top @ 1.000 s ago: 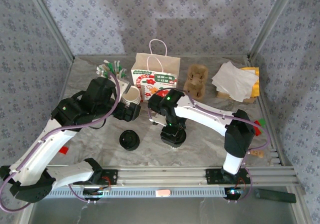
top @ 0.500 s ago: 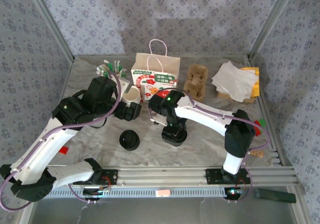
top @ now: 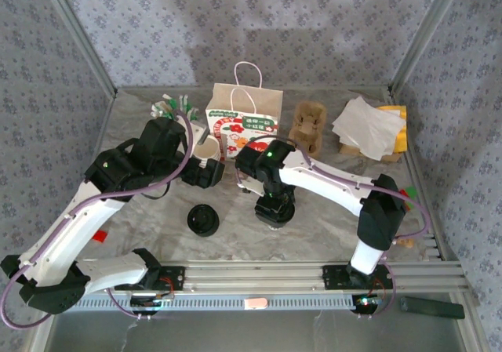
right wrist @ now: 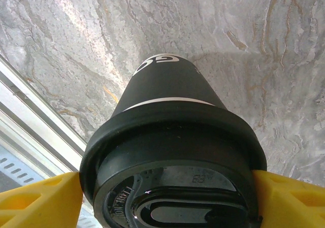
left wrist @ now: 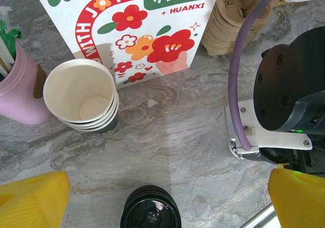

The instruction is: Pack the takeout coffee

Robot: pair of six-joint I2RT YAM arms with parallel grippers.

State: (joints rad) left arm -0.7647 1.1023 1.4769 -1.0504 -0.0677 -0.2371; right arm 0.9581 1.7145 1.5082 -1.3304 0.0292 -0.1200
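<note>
At mid-table, your right gripper [right wrist: 167, 197] clasps the upright takeout coffee [right wrist: 170, 91] by its lid from directly above, the paper bag [top: 245, 125] standing just beyond toward the far edge; your left gripper [top: 204, 172] gapes wide.

The left arm [top: 74, 219] and right arm [top: 329, 181] have glossy white link shells joined by chunky black joint housings, each trailing a purple cable [left wrist: 232, 86]. A small green light [top: 267, 154] glows near frame centre. Blocky yellow fingertips [left wrist: 30, 200] occupy both wrist views' lower corners.
</note>
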